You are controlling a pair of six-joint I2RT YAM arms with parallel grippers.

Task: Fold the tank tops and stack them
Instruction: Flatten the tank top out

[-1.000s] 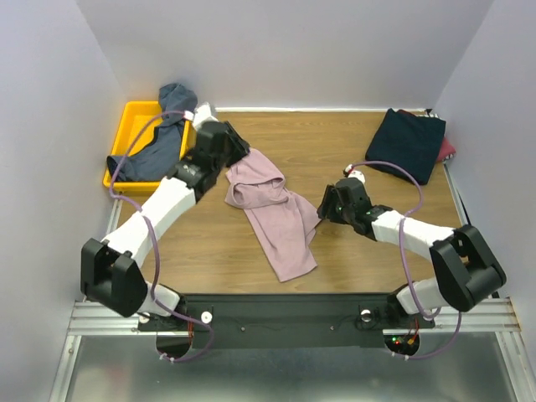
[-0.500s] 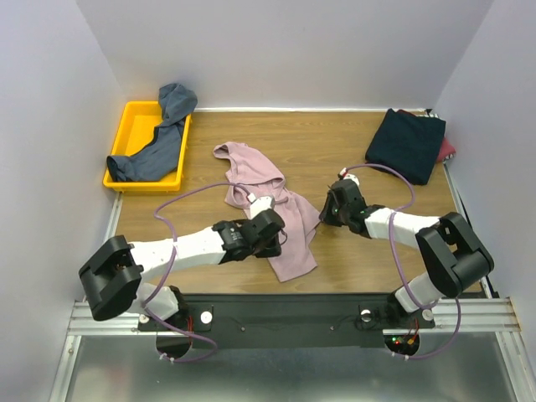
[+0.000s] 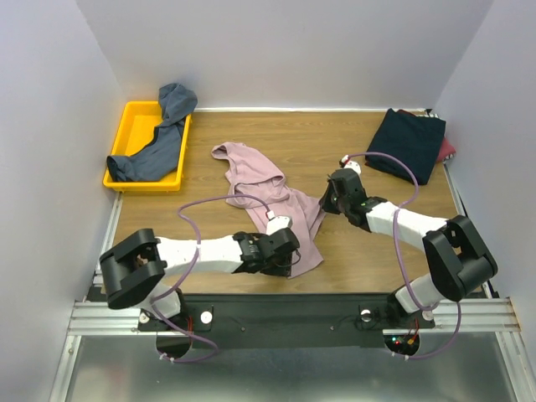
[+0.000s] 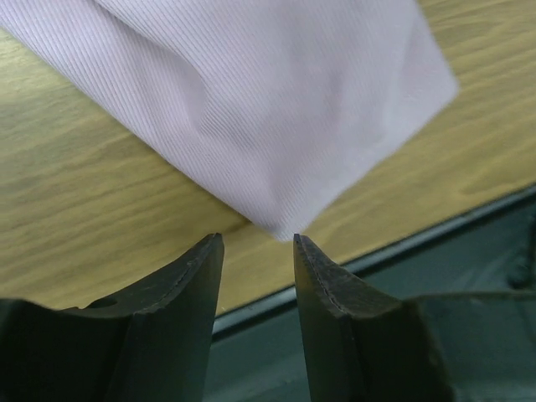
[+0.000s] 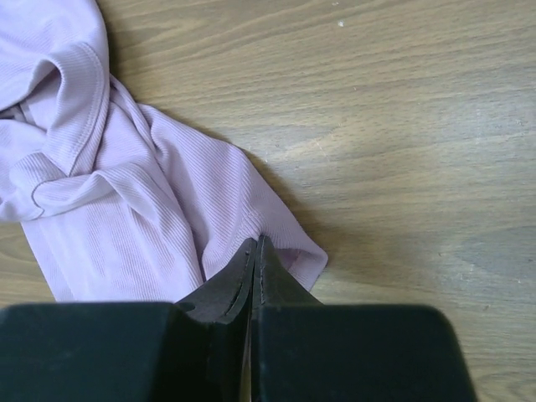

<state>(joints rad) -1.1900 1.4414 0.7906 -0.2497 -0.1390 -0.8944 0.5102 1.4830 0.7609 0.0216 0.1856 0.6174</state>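
The dusty pink tank top [image 3: 270,198] lies crumpled and part spread in the middle of the table. My left gripper [image 3: 287,262] is low at its near hem corner. In the left wrist view the gripper [image 4: 256,243] is open, and the pink cloth [image 4: 268,109] ends in a corner just ahead of the fingertips, not between them. My right gripper [image 3: 328,199] sits at the top's right edge. The right wrist view shows it [image 5: 255,244] shut, with the pink fabric [image 5: 142,209] puckered at its tips. A slate blue-grey tank top [image 3: 157,141] hangs over the tray. A folded dark navy one [image 3: 408,144] lies on a red one [image 3: 449,151].
The yellow tray [image 3: 134,117] stands at the back left corner. The navy and red stack is at the back right, by the wall. The table's near edge and a dark rail [image 4: 469,251] run close to the left gripper. Purple cables loop off both arms.
My left arm swung from beside the tray down to the pink top's near hem corner. My right gripper closed on the top's right edge.
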